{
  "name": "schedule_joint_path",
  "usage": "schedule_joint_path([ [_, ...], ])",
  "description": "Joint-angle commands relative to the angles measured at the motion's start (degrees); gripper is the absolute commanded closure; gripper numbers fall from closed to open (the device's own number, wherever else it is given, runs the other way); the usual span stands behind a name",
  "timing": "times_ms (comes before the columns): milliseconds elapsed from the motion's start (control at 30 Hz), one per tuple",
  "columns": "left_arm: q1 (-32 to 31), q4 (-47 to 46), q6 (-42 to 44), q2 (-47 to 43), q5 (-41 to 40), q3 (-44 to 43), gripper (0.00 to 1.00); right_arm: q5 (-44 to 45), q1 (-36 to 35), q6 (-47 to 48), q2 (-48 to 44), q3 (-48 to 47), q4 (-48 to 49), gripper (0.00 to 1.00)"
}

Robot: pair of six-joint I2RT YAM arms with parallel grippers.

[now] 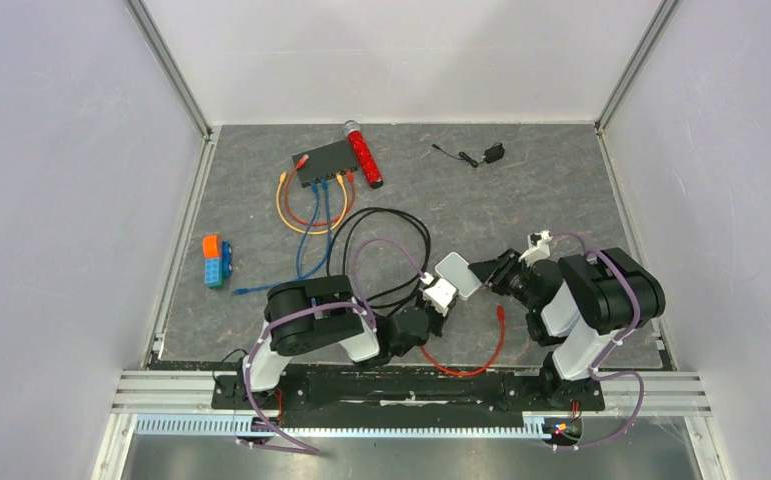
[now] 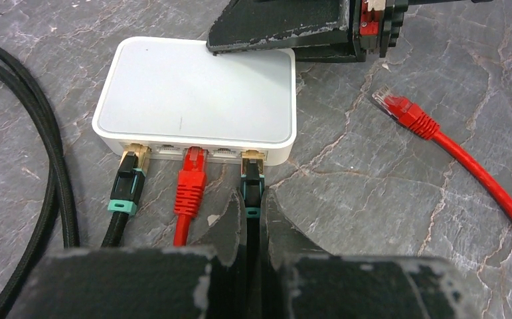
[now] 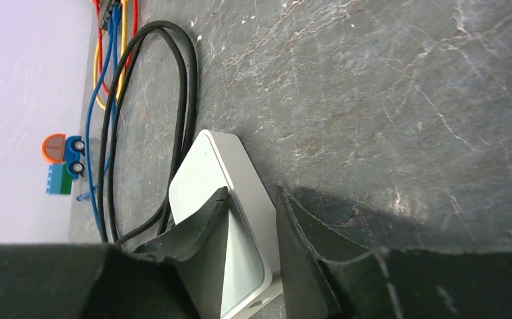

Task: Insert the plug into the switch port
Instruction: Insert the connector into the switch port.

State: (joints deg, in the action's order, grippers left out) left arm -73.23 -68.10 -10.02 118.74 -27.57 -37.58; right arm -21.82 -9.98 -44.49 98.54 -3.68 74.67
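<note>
The flat black switch [image 1: 326, 160] lies at the back, its row of ports [image 1: 323, 178] holding orange, blue, yellow and red cables. My left gripper [image 2: 254, 199] is shut on a black plug with a teal clip [image 2: 253, 179], which sits in the right socket of the white box [image 2: 193, 90]. A second black plug [image 2: 128, 179] and a red plug [image 2: 192, 176] sit in the same box. My right gripper [image 3: 253, 193] is opening at the white box's far edge [image 3: 203, 173]. A loose red plug [image 2: 402, 109] lies to the right.
Black cable loops [image 1: 391, 240] lie between the white box and the switch. A red cylinder [image 1: 364, 155] lies beside the switch, a small black adapter [image 1: 493, 153] at the back right, and an orange-blue toy [image 1: 215, 260] at the left. A red cable [image 1: 481, 355] curves along the near edge.
</note>
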Motion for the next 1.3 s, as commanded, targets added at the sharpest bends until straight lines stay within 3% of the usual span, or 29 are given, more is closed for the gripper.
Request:
schedule_joint_path([
  [0, 3.8, 2.4, -0.3, -0.3, 8.5, -4.4, 0.98, -21.2, -6.6, -12.1, -1.5, 7.7, -8.8, 0.66],
  [100, 5.3, 2.3, 0.1, -0.9, 10.3, -3.3, 0.98, -19.8, -5.8, -13.5, -2.4, 2.6, -11.6, 0.63],
  [200, 6.5, 7.9, 0.2, -1.9, 13.4, -4.3, 0.95, -17.5, -3.2, -11.1, -3.9, -2.3, -17.6, 0.6],
  [267, 6.9, 11.3, 0.7, -2.6, 15.9, -4.7, 0.87, -15.0, -1.4, -9.8, -5.8, -5.0, -20.6, 0.57],
  [500, 7.0, 14.8, 1.2, -4.5, 16.1, -4.4, 0.55, -6.0, 1.4, 5.6, -13.7, -23.1, -49.5, 0.45],
  [700, 7.1, 22.7, 2.2, -12.4, 13.9, -5.6, 0.39, 2.6, 2.4, 18.1, -18.8, -35.3, -63.9, 0.38],
  [800, 7.1, 32.4, 2.1, -19.0, 13.0, -7.7, 0.34, 8.6, 2.4, 24.3, -19.7, -41.1, -69.9, 0.38],
  [933, 7.1, 54.0, 1.5, -27.6, 7.3, -13.1, 0.32, 17.3, 2.4, 32.4, -17.5, -49.0, -74.4, 0.37],
  [1100, 7.1, 74.6, 2.0, -37.4, -7.3, -16.3, 0.25, 28.5, 2.5, 37.7, -12.7, -55.0, -71.2, 0.36],
  [1267, 7.1, 90.7, 3.7, -46.3, -14.9, -19.7, 0.22, 29.6, 2.8, 43.3, -1.8, -66.4, -69.7, 0.36],
])
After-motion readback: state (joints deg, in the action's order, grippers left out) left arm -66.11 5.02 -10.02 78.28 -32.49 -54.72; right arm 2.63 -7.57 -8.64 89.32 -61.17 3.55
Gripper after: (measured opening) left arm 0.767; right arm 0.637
